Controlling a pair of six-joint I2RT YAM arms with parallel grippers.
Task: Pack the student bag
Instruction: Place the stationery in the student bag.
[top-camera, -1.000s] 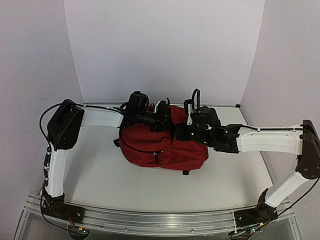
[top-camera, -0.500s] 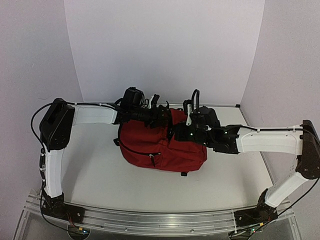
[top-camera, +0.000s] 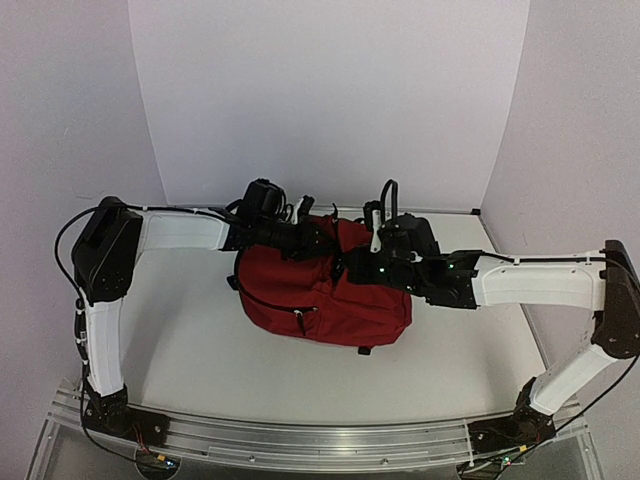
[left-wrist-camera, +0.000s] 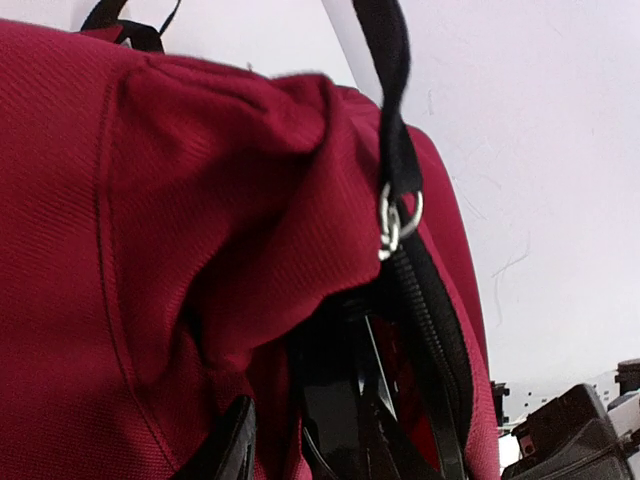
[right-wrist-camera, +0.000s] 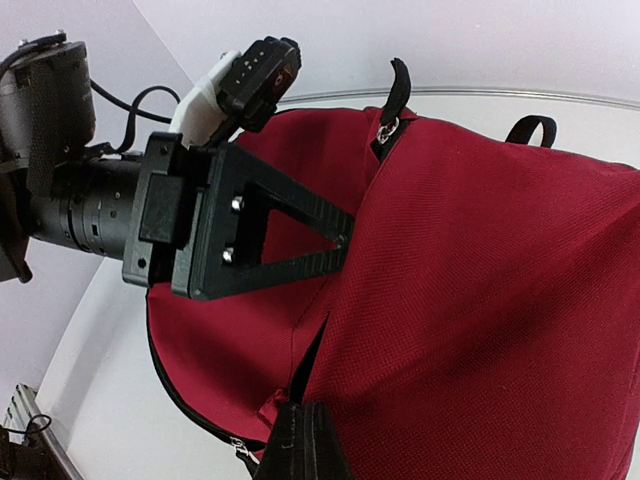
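Left gripper (left-wrist-camera: 285, 432): black fingers (left-wrist-camera: 236, 450) straddle a raised fold of red cloth at the rim of the bag's opening, one outside and one down in the gap. It looks like a pinch on the fabric. In the right wrist view, the finger frame (right-wrist-camera: 270, 235) is a black plastic triangular truss with two screw heads, its tip buried in the cloth.

Right gripper (right-wrist-camera: 303, 442): fingertips pressed together at a crease near the top of the bag. Can't tell whether cloth is caught between them.

Student bag (top-camera: 322, 295): dark red woven fabric, soft and slumped, lying at the table's middle toward the far side, between the two wrists. A black zipper track (left-wrist-camera: 432, 305) runs along the opening. A small metal ring (left-wrist-camera: 398, 215) links its slider to a black webbing pull strap (left-wrist-camera: 392, 90) that stands up. A black carry loop (right-wrist-camera: 530, 128) sits on the far right, and the front pocket's zipper pull (top-camera: 300, 312) faces near.

The camera module (right-wrist-camera: 256, 72) on the left wrist is a black block on a white mount, with markings too small to read. A green LED (top-camera: 383, 268) is lit on the right wrist.

The table (top-camera: 200, 340) is matte white, with plain pale walls behind it.
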